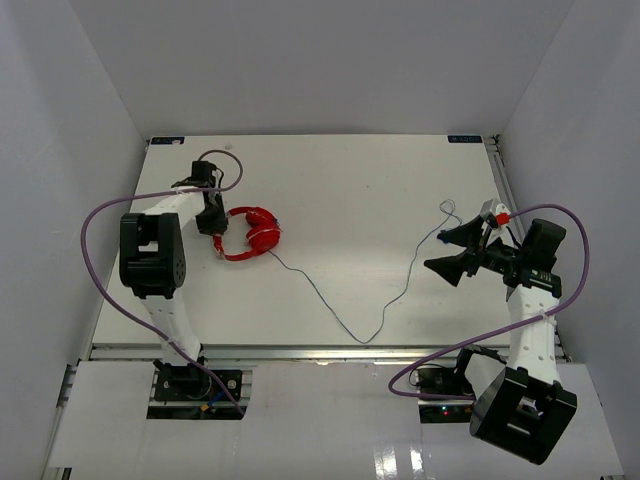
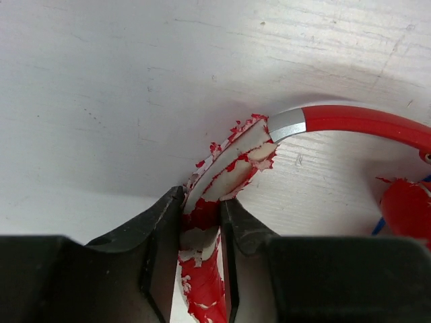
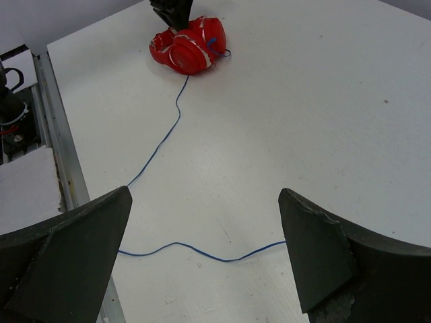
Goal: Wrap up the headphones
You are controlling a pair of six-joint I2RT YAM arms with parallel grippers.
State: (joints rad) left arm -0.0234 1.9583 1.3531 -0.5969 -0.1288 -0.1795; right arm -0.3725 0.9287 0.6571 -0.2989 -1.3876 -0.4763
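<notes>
The red headphones [image 1: 254, 232] lie at the left of the white table [image 1: 360, 190], ear cups folded together. My left gripper [image 1: 214, 226] is shut on their peeling red-and-white headband [image 2: 236, 158], which sits pinched between my jaws in the left wrist view [image 2: 201, 199]. The thin grey-blue cable [image 1: 330, 315] runs from the headphones toward the front edge, then curves up to the right. My right gripper [image 1: 440, 251] is open and empty, hovering above the cable's right stretch [image 3: 202, 250]. The right wrist view shows it wide open [image 3: 204, 194], with the headphones [image 3: 188, 47] far ahead.
White walls enclose the table on three sides. A metal rail [image 1: 320, 352] runs along the front edge. Thick purple robot cables [image 1: 95, 225] loop beside each arm.
</notes>
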